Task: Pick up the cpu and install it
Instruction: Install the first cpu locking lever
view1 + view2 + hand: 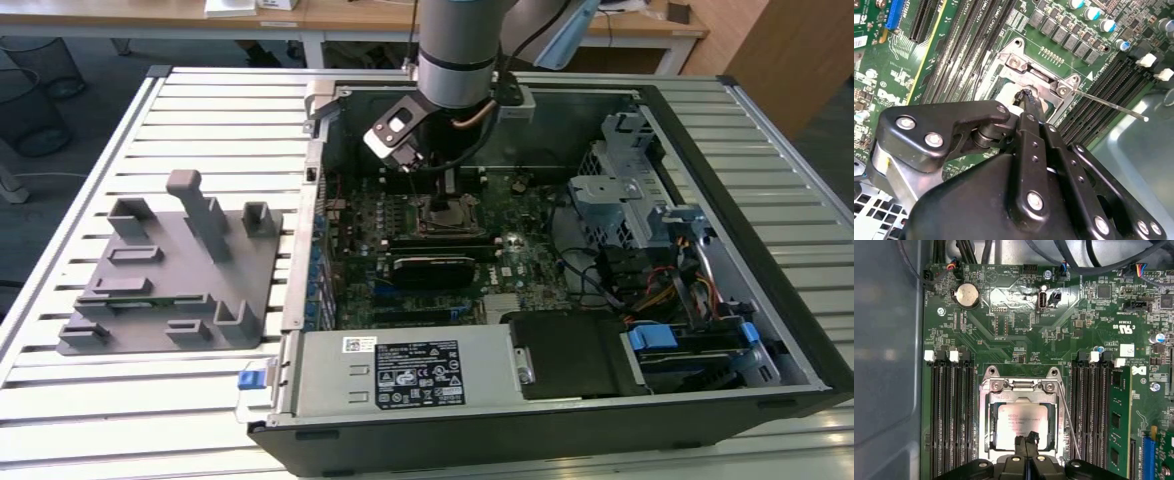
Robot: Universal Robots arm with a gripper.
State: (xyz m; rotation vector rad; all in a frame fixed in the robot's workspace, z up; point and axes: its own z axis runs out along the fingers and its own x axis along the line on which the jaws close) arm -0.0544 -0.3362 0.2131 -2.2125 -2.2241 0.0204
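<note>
Silvery-grey square metal-topped cpu lies flat inside the metal-framed socket, directly beneath your black gripper. Fingers are pressed together, tips at the chip's edge, clamping nothing.

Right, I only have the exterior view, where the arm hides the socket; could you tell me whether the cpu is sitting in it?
Observer: Yes. In the first wrist view the cpu lies flat inside the socket's metal frame.
Operator: Thank you. Is anything gripping it?
Observer: No grip that I can see. The tool is shut, with its tips at the cpu's edge in both wrist views.
Operator: And is the socket locked down?
Observer: It seems not. In the second wrist view the thin lever juts out free beside the frame.
</note>
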